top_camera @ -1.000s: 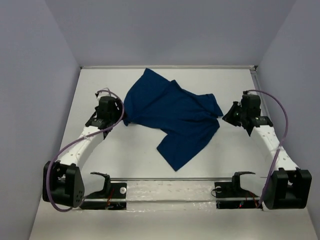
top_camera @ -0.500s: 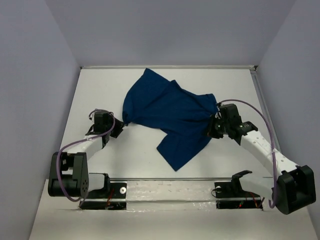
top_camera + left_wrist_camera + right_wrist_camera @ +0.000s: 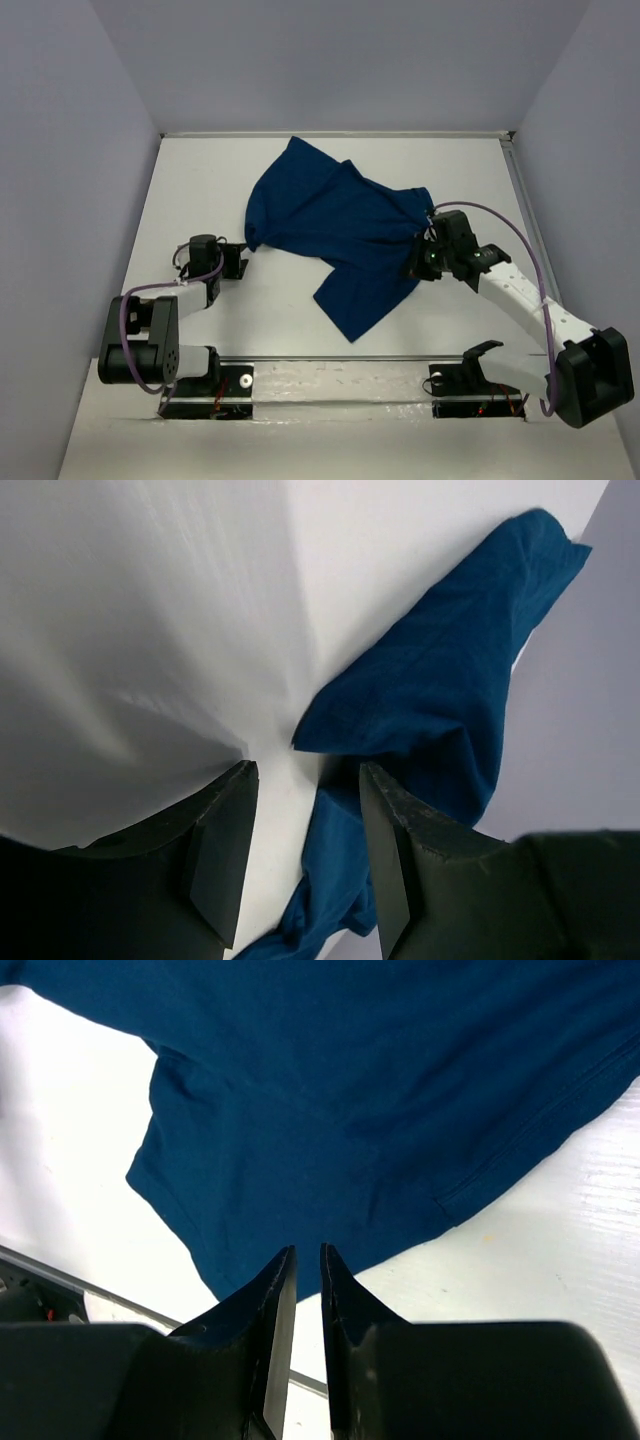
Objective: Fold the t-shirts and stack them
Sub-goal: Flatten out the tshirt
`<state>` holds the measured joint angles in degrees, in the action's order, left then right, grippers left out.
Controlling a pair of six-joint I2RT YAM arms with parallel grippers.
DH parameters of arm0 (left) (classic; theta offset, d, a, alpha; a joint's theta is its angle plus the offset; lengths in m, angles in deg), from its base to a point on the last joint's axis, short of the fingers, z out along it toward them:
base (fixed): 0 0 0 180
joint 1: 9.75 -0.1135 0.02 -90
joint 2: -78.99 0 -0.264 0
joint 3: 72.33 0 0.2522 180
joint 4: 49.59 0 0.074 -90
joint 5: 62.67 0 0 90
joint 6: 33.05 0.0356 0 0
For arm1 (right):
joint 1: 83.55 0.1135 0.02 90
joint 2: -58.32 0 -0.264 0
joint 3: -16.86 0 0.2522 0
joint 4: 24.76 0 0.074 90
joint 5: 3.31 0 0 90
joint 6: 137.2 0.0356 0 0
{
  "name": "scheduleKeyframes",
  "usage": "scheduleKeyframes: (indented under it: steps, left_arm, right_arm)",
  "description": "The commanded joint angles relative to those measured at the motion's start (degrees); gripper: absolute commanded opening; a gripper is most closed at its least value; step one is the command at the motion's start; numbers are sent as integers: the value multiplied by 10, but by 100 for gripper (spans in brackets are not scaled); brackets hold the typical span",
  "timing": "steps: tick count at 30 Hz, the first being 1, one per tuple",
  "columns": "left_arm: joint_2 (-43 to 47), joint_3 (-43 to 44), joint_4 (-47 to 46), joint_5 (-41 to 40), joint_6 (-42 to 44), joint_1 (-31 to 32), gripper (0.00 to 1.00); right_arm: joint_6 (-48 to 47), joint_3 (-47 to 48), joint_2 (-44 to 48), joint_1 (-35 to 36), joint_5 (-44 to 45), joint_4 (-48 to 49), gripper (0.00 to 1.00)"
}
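T-shirt lies crumpled, unfolded, mid-frame on the table — folding not begun. Left claw gapes empty by its left corner; right claw nearly closed at the right hem — grasp unclear.

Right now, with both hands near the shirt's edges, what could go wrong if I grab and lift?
The left hand is open and the corner of the t-shirt lies just ahead of it, not between the fingers, so closing here may catch nothing. The right hand has its fingers almost together over rumpled cloth; it may pinch extra layers or slip off.
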<state>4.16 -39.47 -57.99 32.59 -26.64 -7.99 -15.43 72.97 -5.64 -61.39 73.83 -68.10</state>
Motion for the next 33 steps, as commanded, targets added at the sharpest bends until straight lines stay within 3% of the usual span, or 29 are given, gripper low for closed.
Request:
scheduleKeyframes:
  steps: [1, 7, 15, 20, 24, 27, 29, 33]
  left_arm:
    - [-40, 5, -56, -10, -73, -3, 45]
    - [-62, -4, -83, -6, -112, -3, 44]
    - [-99, 9, -105, 1, -126, 9, 43]
    - [-115, 6, -141, 1, -129, 9, 30]
    - [-115, 16, -148, 1, -124, 9, 11]
    - [-95, 37, -120, -8, -86, -10, 0]
    - [-81, 62, -81, -17, -42, -21, 0]
    - [-45, 88, -50, -16, 18, -60, 0]
  right_arm:
    - [7, -11, 17, 4, 3, 4, 23]
    - [10, -22, 24, 10, 0, 4, 32]
    - [15, -28, 24, 15, 4, 5, 33]
    - [20, -33, 20, 15, 6, 7, 42]
    - [30, -36, 17, 27, 18, -6, 51]
    - [46, -36, 11, 40, 44, -29, 65]
    - [58, -38, 9, 40, 83, -40, 72]
    - [82, -46, -8, 40, 147, -41, 75]
